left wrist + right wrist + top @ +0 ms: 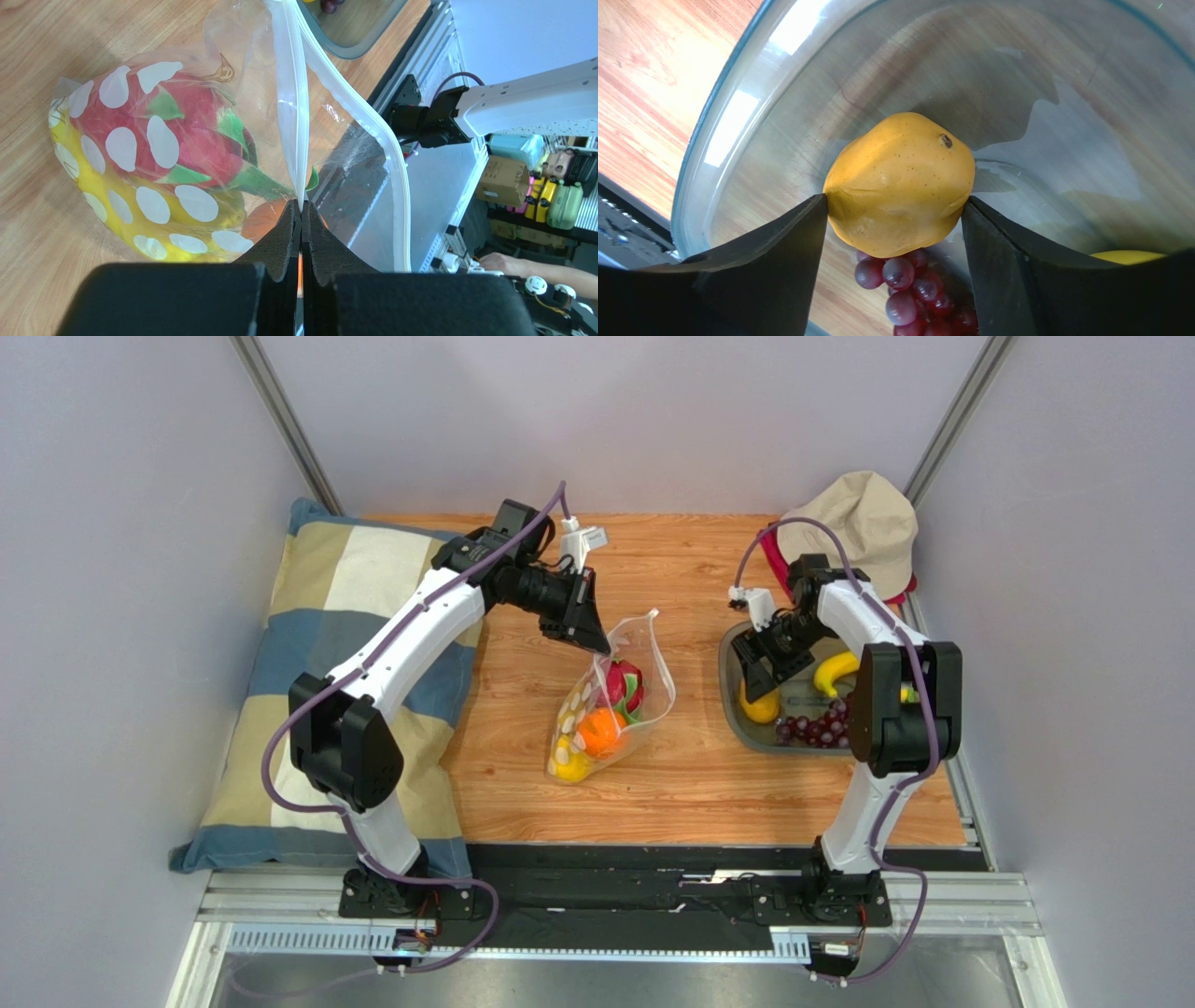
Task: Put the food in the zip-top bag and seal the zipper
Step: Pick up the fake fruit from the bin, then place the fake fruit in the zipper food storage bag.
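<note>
bench [701, 784]: wooden, beneath the zip-top bag [613, 703] and all around it.
pillow [337, 630]: checked blue and cream, left of the zip-top bag.
left arm [407, 637]: stretched in from the left to the far end of the zip-top bag.
right arm [884, 686]: right of the zip-top bag, bent down over the tray [732, 686].
hat [856, 511]: beige, right of the zip-top bag and farther back.
tray: grey, right of the zip-top bag, apart from it.
zip-top bag: clear with white dots, mid-bench, mouth at its far end, raised and gaping.
zipper [295, 105]: white strip on the zip-top bag's mouth, unsealed, its two sides parted.
left jaws: clenched on the zipper strip.
right jaws: grasping the yellow fruit [899, 185] from both sides, in the tray right of the zip-top bag.
dragon fruit [161, 133]: inside the zip-top bag, nearest the mouth.
orange [601, 731]: inside the zip-top bag, in front of the dragon fruit.
yellow piece [571, 763]: inside the zip-top bag, at its closed end.
banana [835, 672]: in the tray, right of the zip-top bag.
grapes [906, 294]: dark purple, in the tray, just beside the yellow fruit.
</note>
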